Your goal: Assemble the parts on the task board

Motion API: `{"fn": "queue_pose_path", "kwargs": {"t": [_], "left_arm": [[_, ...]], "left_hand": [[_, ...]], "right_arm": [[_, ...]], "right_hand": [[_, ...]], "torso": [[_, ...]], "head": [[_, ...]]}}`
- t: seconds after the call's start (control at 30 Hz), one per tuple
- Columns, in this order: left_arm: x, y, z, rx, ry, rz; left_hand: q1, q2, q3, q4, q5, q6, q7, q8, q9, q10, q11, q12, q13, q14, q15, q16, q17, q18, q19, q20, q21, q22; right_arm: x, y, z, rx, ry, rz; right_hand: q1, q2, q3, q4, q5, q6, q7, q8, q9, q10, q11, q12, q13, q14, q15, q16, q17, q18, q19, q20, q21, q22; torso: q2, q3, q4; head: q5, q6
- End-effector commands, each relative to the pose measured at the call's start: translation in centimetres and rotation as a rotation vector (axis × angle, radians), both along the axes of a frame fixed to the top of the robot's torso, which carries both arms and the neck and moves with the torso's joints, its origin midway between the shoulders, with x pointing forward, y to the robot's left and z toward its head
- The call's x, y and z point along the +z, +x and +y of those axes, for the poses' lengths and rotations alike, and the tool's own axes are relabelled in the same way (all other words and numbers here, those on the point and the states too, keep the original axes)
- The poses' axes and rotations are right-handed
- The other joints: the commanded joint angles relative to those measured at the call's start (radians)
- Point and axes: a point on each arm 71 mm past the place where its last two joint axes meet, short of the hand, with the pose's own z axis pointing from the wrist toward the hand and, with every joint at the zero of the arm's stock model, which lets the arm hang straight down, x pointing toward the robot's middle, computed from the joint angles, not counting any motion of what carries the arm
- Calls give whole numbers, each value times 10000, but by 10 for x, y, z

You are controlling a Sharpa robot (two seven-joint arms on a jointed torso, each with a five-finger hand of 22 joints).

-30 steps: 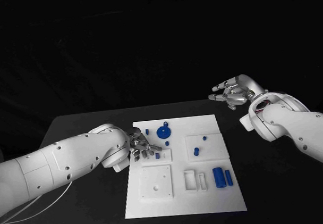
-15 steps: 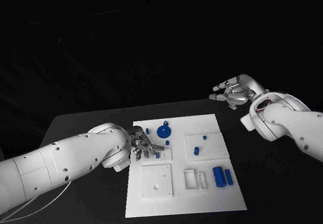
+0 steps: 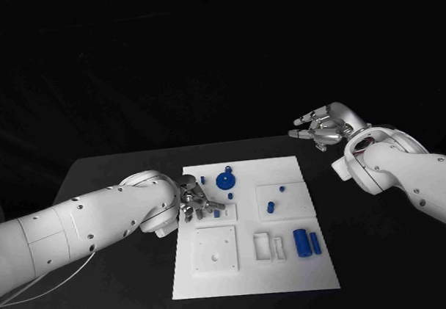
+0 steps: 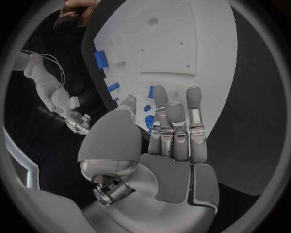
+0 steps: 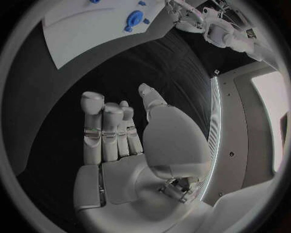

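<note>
The left hand (image 3: 196,200) hovers over the task board's (image 3: 299,280) left edge, fingers (image 4: 174,116) loosely extended and holding nothing, near small blue parts (image 3: 217,215). It should probably settle squarely over one part before closing. The right hand (image 3: 319,130) hangs empty, fingers apart, well off the board.

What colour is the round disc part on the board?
Blue; the disc part shows best in the head view.

— Dark in here, isn't it?
— Very. Behind the black table (image 3: 108,173) everything falls away into blackness, with no wall to make out.
— Any light?
— A pale lit panel (image 5: 266,121) off to one side.
</note>
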Motion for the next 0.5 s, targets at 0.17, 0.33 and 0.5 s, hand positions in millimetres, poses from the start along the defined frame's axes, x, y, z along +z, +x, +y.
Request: {"fn": "queue_pose_path", "kwargs": {"t": [0.17, 0.33, 0.5], "left_arm": [[-1, -2, -2, -190, 82, 212], [-3, -1, -4, -249, 121, 371], [-6, -1, -5, -252, 168, 479]], "left_hand": [[20, 0, -13, -52, 102, 124, -25, 77, 9, 396, 39, 111, -182, -49, -31, 53, -1, 5, -67, -15, 86, 193], [-36, 132, -17, -243, 151, 216, -55, 87, 129, 390, 22, 203, -263, -51, -44, 96, 24, -2, -85, -26, 130, 191], [-89, 257, -36, -417, 204, 294, -79, 76, 217, 389, 11, 237, -297, -54, -55, 109, 34, -13, -97, -38, 166, 190]], "right_arm": [[-1, 0, 1, 112, -11, 42], [-2, 0, 2, 124, -7, 56], [-2, 0, 2, 134, -4, 65]], "right_hand": [[-86, 49, 15, 44, 56, -50, 2, -42, -11, -42, 1, -17, -8, -71, 19, -1, 3, 180, 107, 57, -23, 669], [-86, 49, 15, 44, 56, -50, 2, -42, -11, -42, 1, -17, -8, -71, 19, -1, 3, 180, 107, 57, -23, 669], [-63, 55, 7, 70, 78, -46, 3, -38, -9, -39, 1, -14, -10, -70, 19, 1, 4, 179, 111, 57, -13, 672]], "torso": [[2, -4, 9], [1, 1, 3], [5, -2, 1]], "head": [[-17, -27], [-11, -38], [-27, -40]]}}
